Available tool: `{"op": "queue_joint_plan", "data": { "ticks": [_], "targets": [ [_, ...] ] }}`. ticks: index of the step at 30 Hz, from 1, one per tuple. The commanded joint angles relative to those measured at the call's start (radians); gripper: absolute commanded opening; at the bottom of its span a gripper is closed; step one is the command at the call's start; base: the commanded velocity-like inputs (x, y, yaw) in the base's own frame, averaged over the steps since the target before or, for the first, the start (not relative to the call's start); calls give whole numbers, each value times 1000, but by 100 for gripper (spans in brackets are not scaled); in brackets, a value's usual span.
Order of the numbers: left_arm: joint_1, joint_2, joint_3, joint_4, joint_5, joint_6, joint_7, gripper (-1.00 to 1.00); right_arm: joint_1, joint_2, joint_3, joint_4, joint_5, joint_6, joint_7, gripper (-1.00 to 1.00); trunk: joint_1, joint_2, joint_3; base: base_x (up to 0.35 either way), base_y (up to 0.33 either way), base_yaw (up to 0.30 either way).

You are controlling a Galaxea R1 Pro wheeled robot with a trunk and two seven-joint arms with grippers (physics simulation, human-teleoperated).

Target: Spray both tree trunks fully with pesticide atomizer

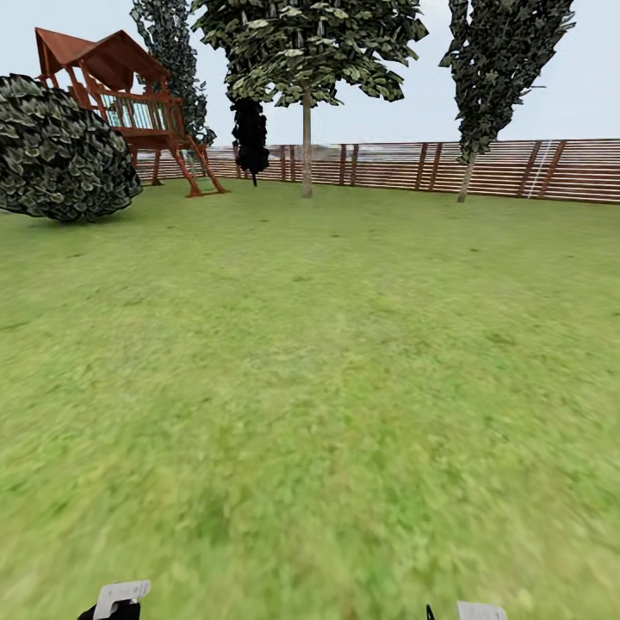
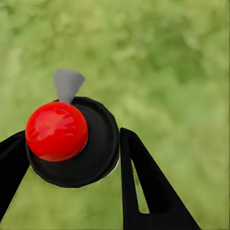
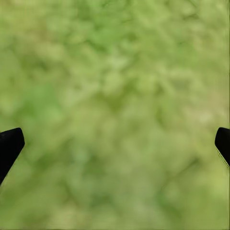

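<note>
Seen from the head camera, a wide green lawn (image 1: 327, 370) running back to a brown horizontal-slat wooden fence (image 1: 517, 168) under a pale sky. Near the fence, a tree (image 1: 306, 52) with a straight pale trunk (image 1: 306, 146) and dark ragged foliage, and to its right a second tree (image 1: 499, 60) with a thinner, leaning trunk (image 1: 466, 179); both well apart from the robot. Behind the first, a third, darker tree (image 1: 176, 52) and a small black, shadowed shape at the fence line. At far left, a round leafy bush (image 1: 60, 151), and behind it a red-brown wooden playhouse (image 1: 120, 95) on stilts with ladders. In the left wrist camera, the pesticide atomizer (image 2: 72, 141) viewed from above: red rounded cap on a black round body, grey nozzle (image 2: 67, 84) pointing away. Held in the left gripper (image 2: 72, 163), black fingers (image 2: 143, 182) pressed against either side of the body, above blurred grass. In the right wrist camera, the right gripper (image 3: 115, 143) with jaws spread wide, fingertips (image 3: 9, 143) at opposite edges, nothing between them but grass.
</note>
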Motion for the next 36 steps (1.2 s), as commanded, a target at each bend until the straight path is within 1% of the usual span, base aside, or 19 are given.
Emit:
{"op": "queue_joint_plan", "data": {
  "ticks": [1,36],
  "targets": [
    [-1,1,-7,1,10,-3,-5,-100,-1,0,-5,1,11,-3,-5,100,0,0,-1,340,0,0],
    [-1,1,-7,0,11,-4,-5,-100,-1,0,-5,1,11,-3,-5,100,0,0,-1,340,0,0]
  ]
}}
